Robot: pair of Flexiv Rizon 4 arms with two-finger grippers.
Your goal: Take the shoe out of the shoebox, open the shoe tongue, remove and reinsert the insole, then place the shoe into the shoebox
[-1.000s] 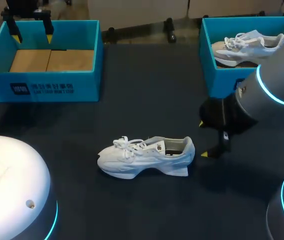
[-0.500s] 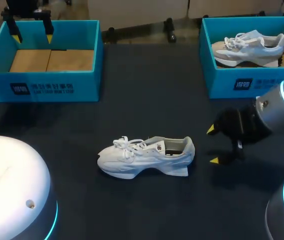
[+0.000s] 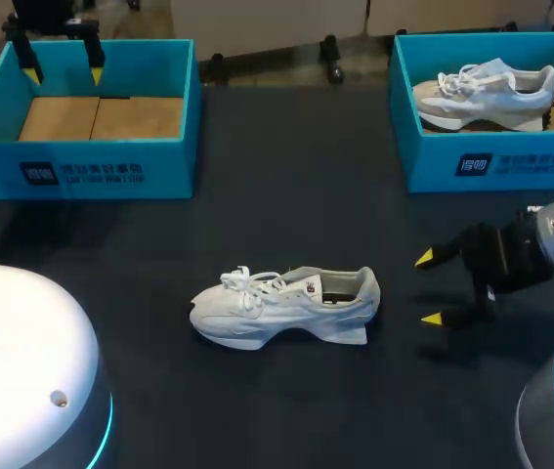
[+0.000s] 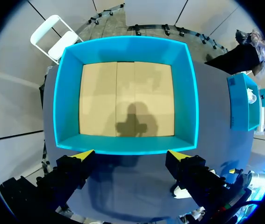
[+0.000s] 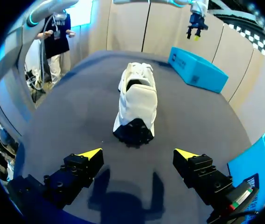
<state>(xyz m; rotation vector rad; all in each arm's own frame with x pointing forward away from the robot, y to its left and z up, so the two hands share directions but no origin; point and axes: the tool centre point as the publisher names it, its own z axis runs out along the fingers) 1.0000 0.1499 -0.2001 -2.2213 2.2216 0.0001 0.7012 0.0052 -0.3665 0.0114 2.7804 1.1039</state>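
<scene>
Dark table [image 3: 296, 166], white shoe [image 3: 286, 305] mid-table, left shoebox [image 3: 81, 174] and right shoebox [image 3: 496, 166] at the far edge.

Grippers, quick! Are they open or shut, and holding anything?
Left gripper: open, holding nothing, above the empty blue shoebox.
Right gripper: open, holding nothing, facing the heel of the white shoe.

Quick tally of what was there: two shoes total, one white shoe [image 3: 281, 308] out on the table [image 3: 286, 166] and a second shoe [image 3: 487, 93] sitting in a box. Two blue shoeboxes as well, the left shoebox [image 3: 81, 174] and the right shoebox [image 3: 496, 164], with just the one shoe boxed between them. Two grippers, the left gripper [image 3: 63, 70] and the right gripper [image 3: 433, 288], each with two yellow tips [image 3: 432, 258], so four tips in all. One table.
</scene>
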